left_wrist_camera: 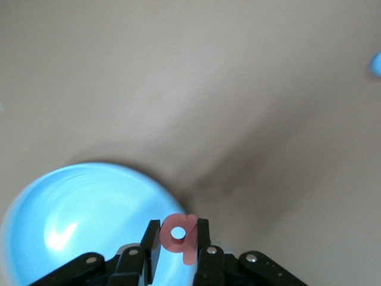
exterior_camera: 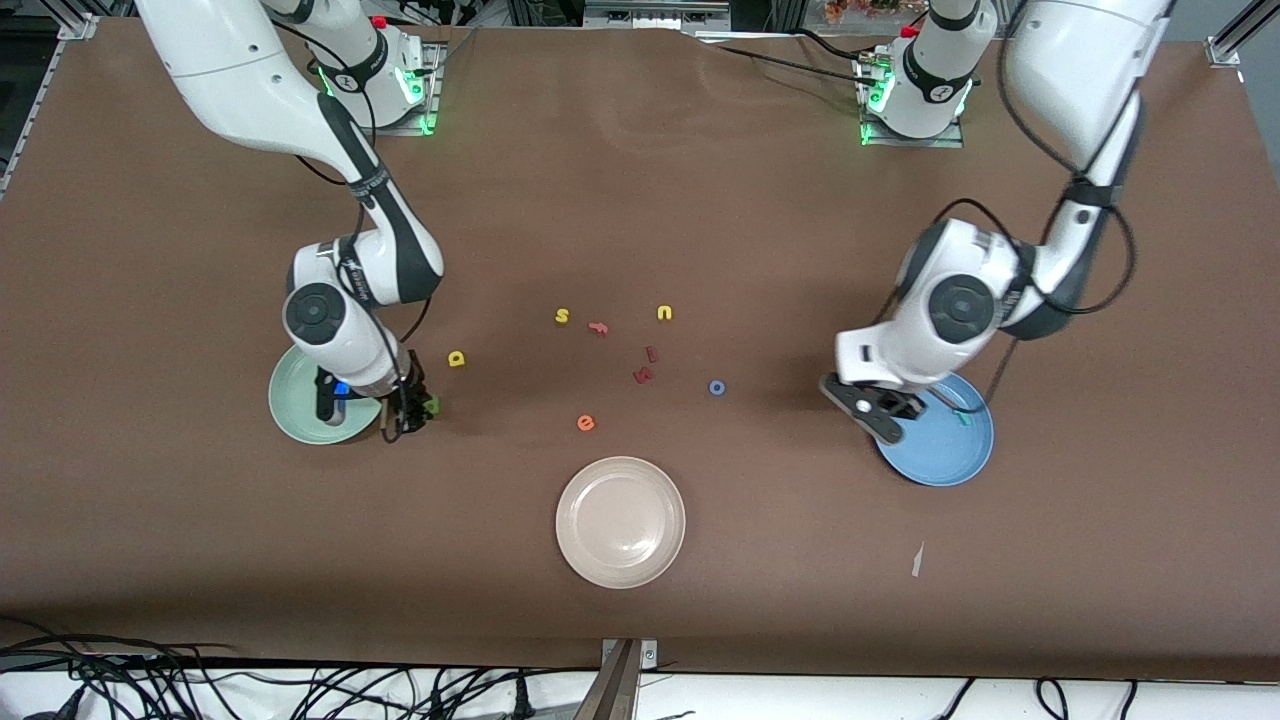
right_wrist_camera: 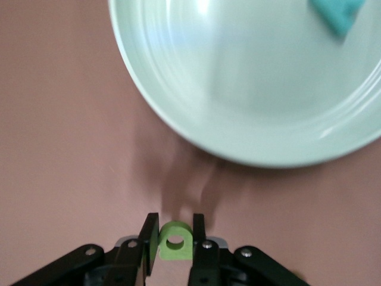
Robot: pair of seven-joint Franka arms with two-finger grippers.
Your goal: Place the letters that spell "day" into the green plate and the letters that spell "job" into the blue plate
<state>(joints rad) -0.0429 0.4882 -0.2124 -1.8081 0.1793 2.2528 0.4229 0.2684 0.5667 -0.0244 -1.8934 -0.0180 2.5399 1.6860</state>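
Observation:
My right gripper (exterior_camera: pixel 412 406) (right_wrist_camera: pixel 175 229) is shut on the green d (exterior_camera: pixel 432 405) (right_wrist_camera: pixel 175 241), low at the table beside the green plate (exterior_camera: pixel 300 415) (right_wrist_camera: pixel 256 89). A teal y (right_wrist_camera: pixel 338 13) lies in that plate. The left gripper (exterior_camera: pixel 882 415) (left_wrist_camera: pixel 178 229) is shut on the salmon b (left_wrist_camera: pixel 178 234) over the rim of the blue plate (exterior_camera: pixel 940 450) (left_wrist_camera: pixel 77 220), where a teal j (exterior_camera: pixel 962 420) lies. The yellow a (exterior_camera: pixel 457 358) and blue o (exterior_camera: pixel 717 387) (left_wrist_camera: pixel 376 62) rest on the table between the arms.
A beige plate (exterior_camera: pixel 620 520) sits nearest the front camera. Loose mid-table: yellow s (exterior_camera: pixel 562 316), yellow u (exterior_camera: pixel 664 313), orange e (exterior_camera: pixel 586 423), a salmon piece (exterior_camera: pixel 598 327) and two dark red pieces (exterior_camera: pixel 647 365). A paper scrap (exterior_camera: pixel 917 560) lies near the blue plate.

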